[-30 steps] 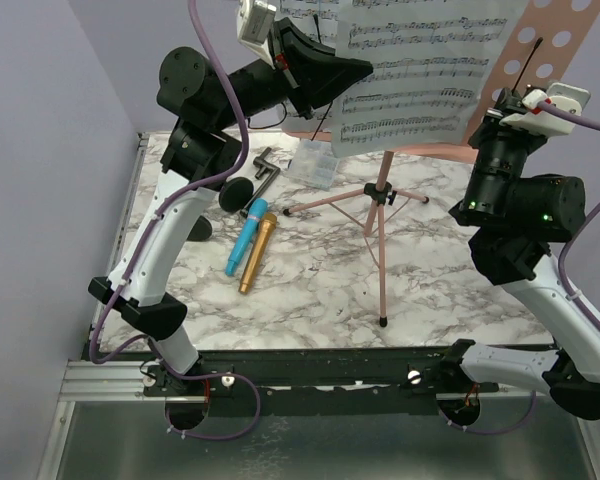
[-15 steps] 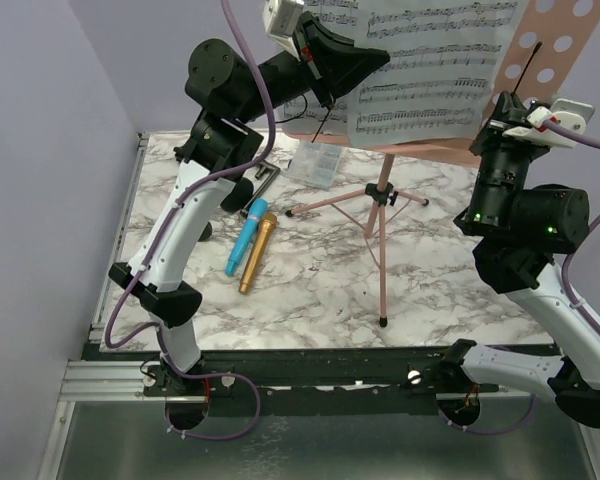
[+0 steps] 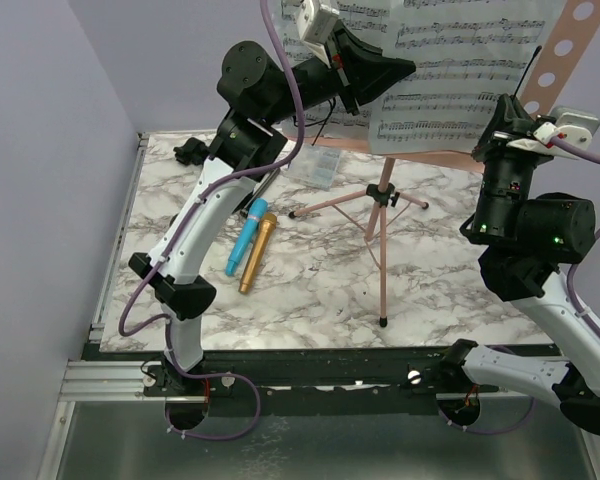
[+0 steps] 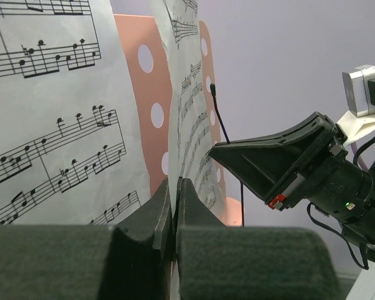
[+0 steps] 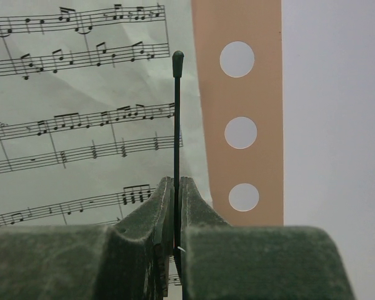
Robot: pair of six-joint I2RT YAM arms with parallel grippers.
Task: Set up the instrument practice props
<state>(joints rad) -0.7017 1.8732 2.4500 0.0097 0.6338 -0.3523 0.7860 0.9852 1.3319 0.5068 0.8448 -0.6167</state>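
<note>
- Since 1 second ago the left arm has dipped slightly and swung toward 2 o'clock. The white printed music pages [image 3: 460, 70] and the pink perforated metal music rack [image 3: 572, 28] behind them have shifted the same way.
- Pages carry only black staves, beamed notes and barlines; no title or word is readable.
- Rack is a flat, matte pink sheet with round holes in a column by its edge. It sits on thin rose-gold tripod legs [image 3: 382, 260] at the table's 1 o'clock.
- Left gripper [image 4: 174, 187], arm stretched high: its grey felt-like pads are pressed together at one page's side edge. A thin pink sliver shows between them; whether it is paper or rack, I cannot tell.
- Right gripper [image 5: 175, 187], wrist aimed up at 12 o'clock: pads clamped tight on a thin black rod [image 5: 177, 112] with a rounded tip, upright before the pages.
- Blue microphone [image 3: 244, 238] and gold microphone [image 3: 257, 255] lie side by side, touching, at the tripod's 9 o'clock on the grey-veined white marble table [image 3: 310, 290].
- Small clear plastic box [image 3: 315, 165] lies at the tripod's 11 o'clock.
</note>
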